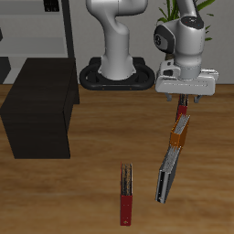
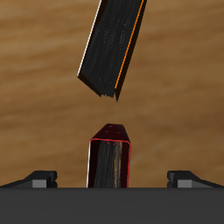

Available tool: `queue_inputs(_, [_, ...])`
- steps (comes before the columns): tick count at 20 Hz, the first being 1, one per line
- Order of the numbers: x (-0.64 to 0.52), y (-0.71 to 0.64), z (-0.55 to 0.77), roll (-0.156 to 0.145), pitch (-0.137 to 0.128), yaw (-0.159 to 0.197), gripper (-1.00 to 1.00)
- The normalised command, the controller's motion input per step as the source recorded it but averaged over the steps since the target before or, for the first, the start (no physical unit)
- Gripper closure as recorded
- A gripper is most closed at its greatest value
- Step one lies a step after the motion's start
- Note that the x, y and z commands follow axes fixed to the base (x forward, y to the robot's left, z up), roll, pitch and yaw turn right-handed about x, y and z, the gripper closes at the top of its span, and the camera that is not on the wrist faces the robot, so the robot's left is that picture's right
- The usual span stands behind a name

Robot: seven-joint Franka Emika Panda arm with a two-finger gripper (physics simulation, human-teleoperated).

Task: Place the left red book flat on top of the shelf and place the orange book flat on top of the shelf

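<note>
- Nearest the front edge stands another red book [image 1: 125, 194].
- Farther back, a grey book [image 1: 165, 179], then the orange book [image 1: 178, 137], both on the table.
- Behind them, the left red book [image 2: 111, 159] stands between the gripper's [image 1: 184, 108] spread fingers [image 2: 39, 178], untouched.
- The shelf [image 1: 41, 114] sits well apart.

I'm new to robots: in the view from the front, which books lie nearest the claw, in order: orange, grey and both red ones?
From the gripper:
1. Left red book: directly under it, between the open fingers.
2. Orange book: just beyond, toward the table's front.
3. Grey book: further forward.
4. Other red book: farthest, near the front edge.
</note>
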Motion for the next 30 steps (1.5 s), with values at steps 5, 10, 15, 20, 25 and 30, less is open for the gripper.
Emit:
queue_inputs(5, [0.03, 0.03, -0.21, 0.021, 0.042, 0.004, -1.00])
queue_inputs(10, [0.02, 0.07, -0.12, 0.029, 0.027, 0.015, 1.00])
queue_inputs(15, [-0.06, 0.02, 0.03, 0.013, 0.003, 0.018, 1.00])
queue_inputs(20, [-0.07, -0.11, 0.17, -0.050, -0.035, 0.045, 1.00])
queue_inputs(25, [-0.03, -0.21, 0.25, -0.035, 0.008, 0.014, 1.00])
queue_inputs(30, [0.00, -0.48, 0.54, -0.093, -0.053, 0.026, 1.00])
